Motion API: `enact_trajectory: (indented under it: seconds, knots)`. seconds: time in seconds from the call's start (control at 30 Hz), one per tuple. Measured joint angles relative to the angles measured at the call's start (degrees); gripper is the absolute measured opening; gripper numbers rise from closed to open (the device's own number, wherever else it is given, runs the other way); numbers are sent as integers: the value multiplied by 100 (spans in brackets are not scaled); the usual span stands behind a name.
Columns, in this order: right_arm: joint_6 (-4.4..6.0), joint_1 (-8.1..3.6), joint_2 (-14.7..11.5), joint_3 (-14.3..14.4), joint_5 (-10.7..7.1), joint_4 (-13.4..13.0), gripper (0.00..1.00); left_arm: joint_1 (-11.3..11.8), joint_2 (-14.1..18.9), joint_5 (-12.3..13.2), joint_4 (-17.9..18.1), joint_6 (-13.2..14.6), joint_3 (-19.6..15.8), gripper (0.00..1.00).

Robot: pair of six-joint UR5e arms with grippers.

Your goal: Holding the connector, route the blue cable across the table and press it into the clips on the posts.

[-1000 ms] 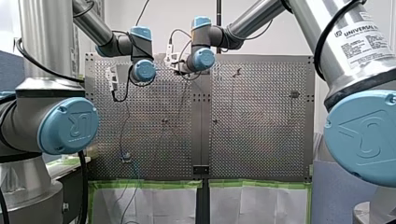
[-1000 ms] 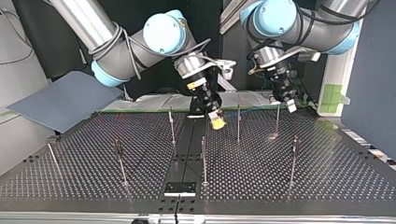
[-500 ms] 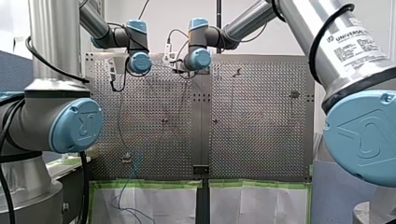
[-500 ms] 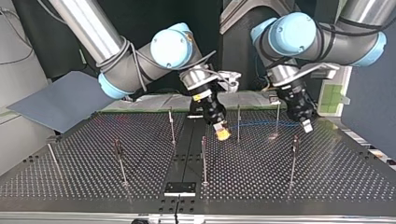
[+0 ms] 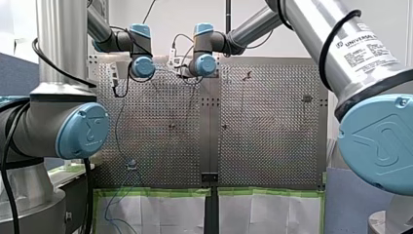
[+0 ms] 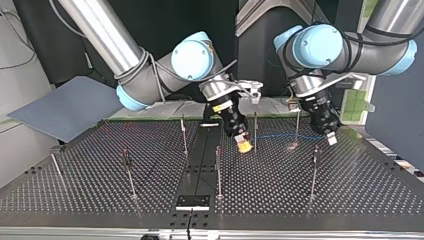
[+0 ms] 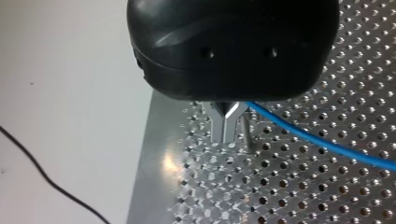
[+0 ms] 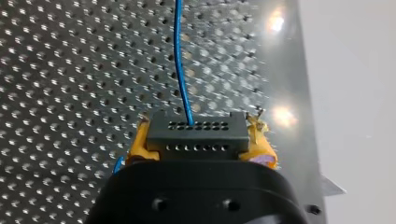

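Note:
In the right wrist view, my right gripper is shut with its yellow pads on a dark grey connector. The blue cable runs straight out ahead of it over the perforated table. In the top view this gripper hangs low beside a thin post. From there the blue cable stretches past a second post to my left gripper. Its metal fingers are shut on the cable in the left wrist view, where my left gripper stands just above the plate and the blue cable trails off sideways.
Several more thin posts stand on the table, such as one near the middle and another at the top view's right. A grey mat lies off the table's far left corner. A black bracket sits at the near edge.
In the top view both arms have come nearer the camera and lower. The blue cable is now drawn out between the two grippers past the posts.

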Motion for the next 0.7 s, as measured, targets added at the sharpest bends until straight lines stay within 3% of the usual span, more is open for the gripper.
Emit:
enact_trajectory:
  seconds: [0.23, 0.43, 0.7]
  knots:
    - [55, 34, 160, -142, -17, 6, 0, 178, -209, 164, 99, -65, 28, 0]
    - [79, 25, 210, -253, -45, 7, 0, 457, -239, 425, 157, -88, 49, 0]
    - [109, -2, 328, -416, -79, 22, 0, 635, -409, 769, 252, -220, 145, 0]
